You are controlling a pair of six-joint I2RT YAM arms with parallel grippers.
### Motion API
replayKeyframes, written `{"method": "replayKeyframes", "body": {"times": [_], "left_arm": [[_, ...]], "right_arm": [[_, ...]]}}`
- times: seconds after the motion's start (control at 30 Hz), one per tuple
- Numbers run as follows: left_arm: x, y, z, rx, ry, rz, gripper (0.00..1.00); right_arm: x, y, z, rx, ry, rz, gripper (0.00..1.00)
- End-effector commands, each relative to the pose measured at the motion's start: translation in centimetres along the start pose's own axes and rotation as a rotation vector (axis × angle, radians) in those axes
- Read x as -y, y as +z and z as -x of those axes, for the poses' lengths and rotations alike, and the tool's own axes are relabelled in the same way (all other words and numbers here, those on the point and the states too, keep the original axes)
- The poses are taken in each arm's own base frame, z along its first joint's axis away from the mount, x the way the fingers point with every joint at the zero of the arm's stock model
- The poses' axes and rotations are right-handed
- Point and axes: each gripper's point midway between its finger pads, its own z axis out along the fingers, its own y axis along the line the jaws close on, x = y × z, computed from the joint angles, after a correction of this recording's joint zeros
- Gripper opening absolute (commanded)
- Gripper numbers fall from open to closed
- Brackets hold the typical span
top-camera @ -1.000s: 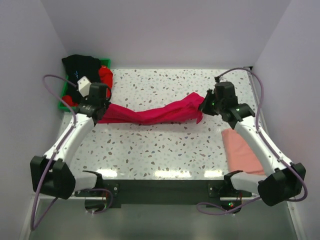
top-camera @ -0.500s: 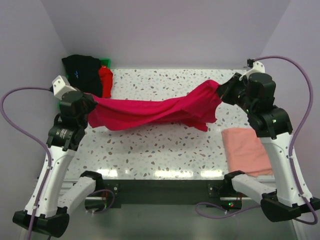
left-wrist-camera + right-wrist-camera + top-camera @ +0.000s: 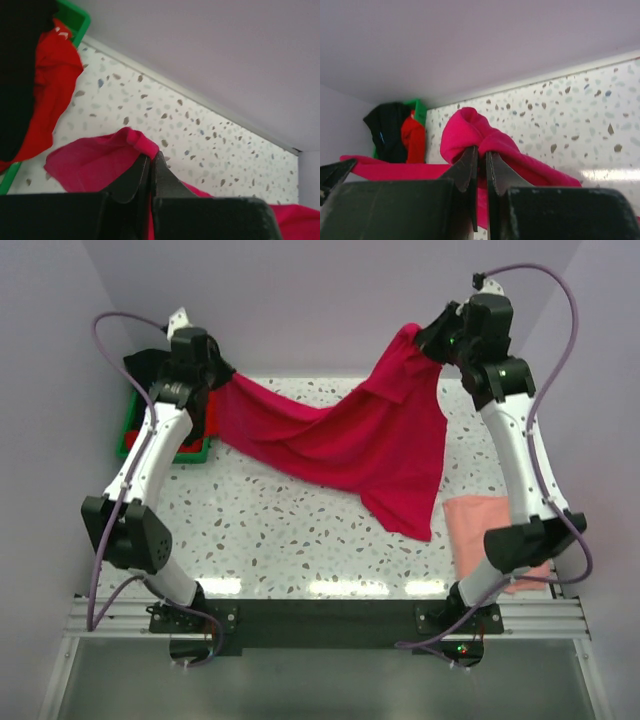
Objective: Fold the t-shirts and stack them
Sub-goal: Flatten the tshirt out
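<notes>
**benchbuddy:** What's your left side holding?

**me:** On my screen the left gripper [image 3: 215,375] is raised just above the green plastic tray [image 3: 126,440]. It's clamped tight on a bunched end of the crimson-pink soft t-shirt [image 3: 370,440]. Piled in the tray are a crumpled black t-shirt [image 3: 20,75] and, touching it, a bright red t-shirt [image 3: 50,85].

**benchbuddy:** And further right?

**me:** The crimson one sags away to the right of the tray, held up over the speckled white tabletop [image 3: 300,530]. I can't tell if its low corner touches down. Far right of the tray, the right gripper [image 3: 432,340] is up high, pinched closed on the other bunched end. The folded salmon-pink t-shirt [image 3: 480,525] lies flat far right of the tray, closer to the arm bases.
</notes>
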Motion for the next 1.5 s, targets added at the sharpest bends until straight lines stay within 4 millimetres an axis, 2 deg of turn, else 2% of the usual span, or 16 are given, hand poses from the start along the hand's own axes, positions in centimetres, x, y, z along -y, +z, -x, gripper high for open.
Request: {"method": "replayKeyframes", "body": {"times": [0.0,0.17,0.27,0.3,0.43,0.47,0.53,0.57,0.67,0.77,0.8,0.87,0.9,1.03,1.13,1.47], "left_arm": [[6.6,-1.6,10.6,0.193,-0.008,-0.232,0.0],[8.2,-4.4,17.3,0.297,-0.01,-0.308,0.0],[7.6,-4.7,17.0,0.273,-0.006,-0.336,0.0],[7.3,-4.5,16.5,0.256,-0.006,-0.338,0.0],[4.4,-1.6,11.5,0.131,-0.013,-0.287,0.0],[4.1,-1.4,10.4,0.104,-0.014,-0.287,0.0],[2.1,0.5,6.8,0.025,-0.02,-0.255,0.0],[1.5,1.0,5.4,-0.008,-0.022,-0.248,0.02],[-1.8,3.3,-0.5,-0.131,-0.027,-0.194,0.43],[-4.5,4.2,-6.6,-0.248,-0.065,-0.183,0.59],[-6.4,4.1,-9.9,-0.31,-0.095,-0.153,0.61],[-7.2,3.4,-11.4,-0.307,-0.113,-0.149,0.63],[-9.1,2.9,-14.3,-0.351,-0.123,-0.107,0.63],[-12.2,0.7,-18.1,-0.353,-0.138,0.002,0.63],[-14.0,-0.6,-19.2,-0.31,-0.138,0.076,0.62],[-15.9,0.5,-19.0,-0.269,-0.132,0.234,0.52]], "right_arm": [[-4.9,-3.0,10.7,0.267,0.019,0.17,0.0],[-5.9,-7.6,16.3,0.425,0.022,0.206,0.0],[-5.8,-8.5,15.1,0.402,0.03,0.225,0.0],[-4.3,-6.7,12.5,0.331,0.039,0.19,0.0],[-0.7,-5.9,6.0,0.191,0.082,0.121,0.0],[1.9,-4.1,1.8,0.096,0.095,0.062,0.0],[4.2,-3.5,-2.0,0.017,0.107,0.013,0.0],[6.9,-2.3,-6.5,-0.082,0.119,-0.047,0.0],[12.0,-0.5,-14.4,-0.24,0.135,-0.159,0.01],[16.8,1.1,-20.4,-0.375,0.137,-0.267,0.1],[17.6,1.4,-21.4,-0.402,0.136,-0.282,0.13],[19.0,1.6,-23.4,-0.465,0.151,-0.299,0.18],[19.4,1.6,-24.0,-0.476,0.152,-0.307,0.2],[19.9,0.7,-24.7,-0.467,0.139,-0.315,0.27],[20.0,-0.5,-25.2,-0.458,0.142,-0.308,0.27],[20.6,-2.6,-27.9,-0.503,0.15,-0.297,0.28]]}}
